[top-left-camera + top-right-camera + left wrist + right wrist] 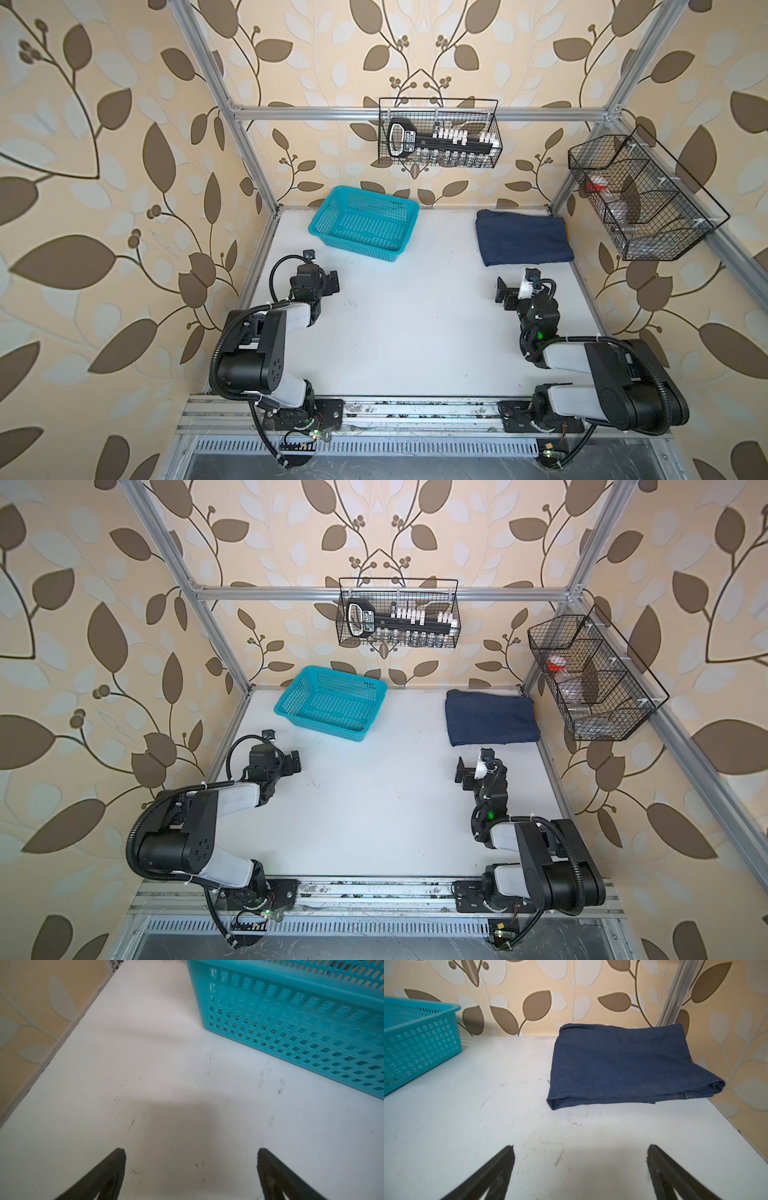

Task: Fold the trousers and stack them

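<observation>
One folded trousers (523,239) pile, one basket (354,246); left claw (191,1151), right claw (580,1148) both spread

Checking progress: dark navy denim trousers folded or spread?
Folded. The dark navy denim trousers form a compact rectangle, layers visible at the edge.

Left arm (291,316) bent, left fingers (108,1174) spread, empty, right arm (561,355) bent, right fingers (497,1167) spread, empty

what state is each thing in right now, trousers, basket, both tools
trousers, folded flat, lying on the table, not held
basket, upright on the table, empty
left tool, open, holding nothing
right tool, open, holding nothing, short of the trousers
</observation>
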`<state>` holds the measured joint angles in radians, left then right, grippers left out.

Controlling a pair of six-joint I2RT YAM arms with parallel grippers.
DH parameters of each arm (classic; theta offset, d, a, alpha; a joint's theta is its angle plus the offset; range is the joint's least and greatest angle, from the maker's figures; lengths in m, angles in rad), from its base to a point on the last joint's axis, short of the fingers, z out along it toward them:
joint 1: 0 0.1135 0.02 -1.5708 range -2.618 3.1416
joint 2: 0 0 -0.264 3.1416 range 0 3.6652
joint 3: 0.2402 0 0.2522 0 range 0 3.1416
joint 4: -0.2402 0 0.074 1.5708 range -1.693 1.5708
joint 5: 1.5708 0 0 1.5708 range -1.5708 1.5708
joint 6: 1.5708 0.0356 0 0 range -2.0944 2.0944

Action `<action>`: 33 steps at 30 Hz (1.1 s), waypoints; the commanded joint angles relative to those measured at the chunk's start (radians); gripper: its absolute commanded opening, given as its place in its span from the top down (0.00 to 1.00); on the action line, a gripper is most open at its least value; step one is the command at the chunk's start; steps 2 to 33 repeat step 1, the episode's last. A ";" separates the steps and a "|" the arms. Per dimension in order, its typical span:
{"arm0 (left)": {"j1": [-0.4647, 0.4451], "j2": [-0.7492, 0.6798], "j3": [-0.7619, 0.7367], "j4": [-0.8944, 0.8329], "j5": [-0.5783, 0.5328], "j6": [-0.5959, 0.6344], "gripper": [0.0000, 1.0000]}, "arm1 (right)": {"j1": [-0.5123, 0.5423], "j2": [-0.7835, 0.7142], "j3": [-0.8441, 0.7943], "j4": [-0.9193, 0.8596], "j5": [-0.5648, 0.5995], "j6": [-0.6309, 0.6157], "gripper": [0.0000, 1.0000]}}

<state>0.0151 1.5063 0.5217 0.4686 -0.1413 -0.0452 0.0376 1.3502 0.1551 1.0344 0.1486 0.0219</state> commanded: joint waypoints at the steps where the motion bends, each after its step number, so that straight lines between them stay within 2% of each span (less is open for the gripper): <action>1: 0.010 -0.009 -0.005 0.043 0.011 0.005 0.01 | 0.005 0.001 0.009 0.028 -0.011 -0.023 0.00; 33: 0.010 -0.009 -0.005 0.043 0.011 0.005 0.01 | 0.005 0.001 0.009 0.028 -0.011 -0.023 0.00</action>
